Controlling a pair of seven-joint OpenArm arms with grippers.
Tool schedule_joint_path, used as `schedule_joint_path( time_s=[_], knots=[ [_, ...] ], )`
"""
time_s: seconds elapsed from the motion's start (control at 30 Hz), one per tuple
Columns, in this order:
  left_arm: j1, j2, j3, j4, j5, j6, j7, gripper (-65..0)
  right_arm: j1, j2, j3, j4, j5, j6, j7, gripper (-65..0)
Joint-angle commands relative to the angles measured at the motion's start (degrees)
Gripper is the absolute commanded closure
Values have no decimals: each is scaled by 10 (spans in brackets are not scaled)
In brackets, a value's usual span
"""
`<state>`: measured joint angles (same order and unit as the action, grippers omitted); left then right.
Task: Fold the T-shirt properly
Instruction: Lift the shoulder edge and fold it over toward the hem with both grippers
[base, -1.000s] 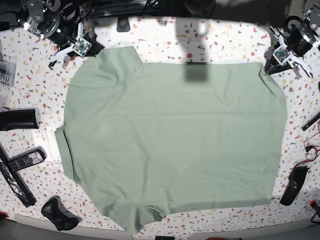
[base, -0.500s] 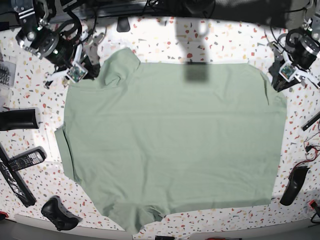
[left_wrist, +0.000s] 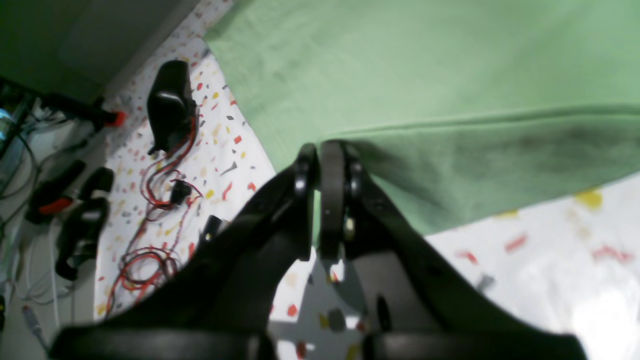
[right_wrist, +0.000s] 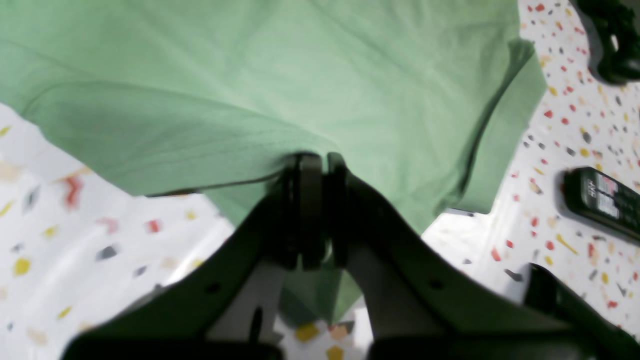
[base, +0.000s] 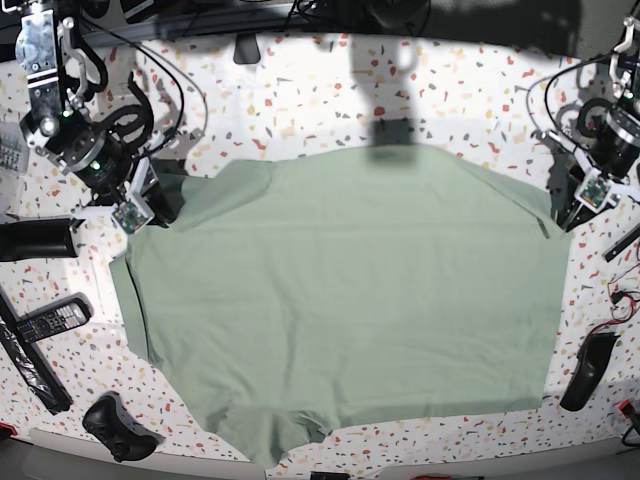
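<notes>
Both far corners of the T-shirt pinched: left gripper and right gripper pressed together on cloth. Rest spread flat on the speckled table. Best carried toward the near hem level, in step, keeping the fold line straight.

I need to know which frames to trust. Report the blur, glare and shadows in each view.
Base view: sharp; a dark rectangular shadow crosses the far edge of the T-shirt and the table.
Left wrist view: the left tool is shut on cloth; near tabletop blurred, glare bottom right.
Right wrist view: the right tool grips cloth; the left foreground is smeared.
</notes>
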<state>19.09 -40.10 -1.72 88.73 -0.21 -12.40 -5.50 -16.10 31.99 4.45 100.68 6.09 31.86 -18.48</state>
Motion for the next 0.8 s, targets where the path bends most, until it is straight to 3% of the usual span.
schedule_joint_path(
  time_s=[0.0, 0.23, 0.5, 0.77],
  knots=[
    [-10, -5, -5, 8, -5, 6, -5, 0, 13, 0, 3, -2, 6, -2, 12, 0],
    [-50, 35, -5, -16, -5, 6, 4, 0, 77, -56, 3, -68, 6, -3, 17, 0],
    [-136, 61, -5, -120, -5, 6, 0, 0, 169, -104, 3, -127, 5, -3, 14, 0],
    [-201, 61, -5, -189, -5, 6, -61, 0, 259, -125, 3, -186, 6, -2, -5, 0]
  ],
)
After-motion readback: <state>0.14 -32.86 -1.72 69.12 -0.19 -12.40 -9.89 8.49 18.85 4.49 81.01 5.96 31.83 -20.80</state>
